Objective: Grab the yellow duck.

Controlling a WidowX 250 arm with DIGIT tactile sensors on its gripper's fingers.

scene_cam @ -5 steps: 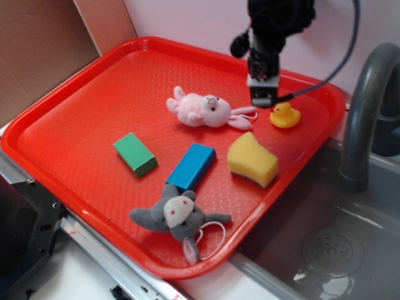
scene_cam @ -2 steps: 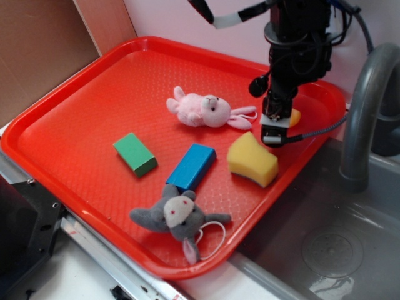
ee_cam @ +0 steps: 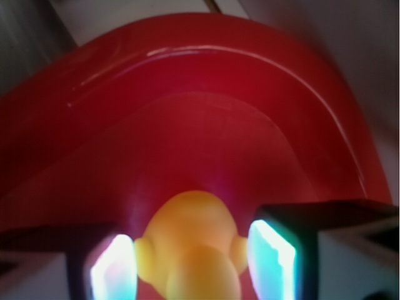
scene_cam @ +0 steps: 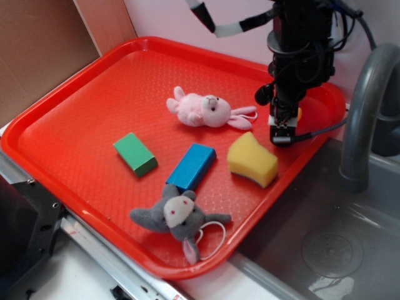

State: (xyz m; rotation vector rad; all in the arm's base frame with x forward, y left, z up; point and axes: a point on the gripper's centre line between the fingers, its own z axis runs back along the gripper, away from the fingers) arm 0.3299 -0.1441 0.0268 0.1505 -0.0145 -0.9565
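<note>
Gripper (ee_cam: 187, 256) straddles yellow duck (ee_cam: 187, 247) on red tray (scene_cam: 75, 125) (sink (scene_cam: 331, 244) beside).

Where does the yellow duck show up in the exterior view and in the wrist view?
Exterior: the yellow duck is a small yellow sliver at the tray's far right, mostly hidden behind the gripper.
Wrist: the yellow duck fills the bottom centre, between the two fingers.
Shared landmark: the red tray's raised rim just beyond the duck.
</note>
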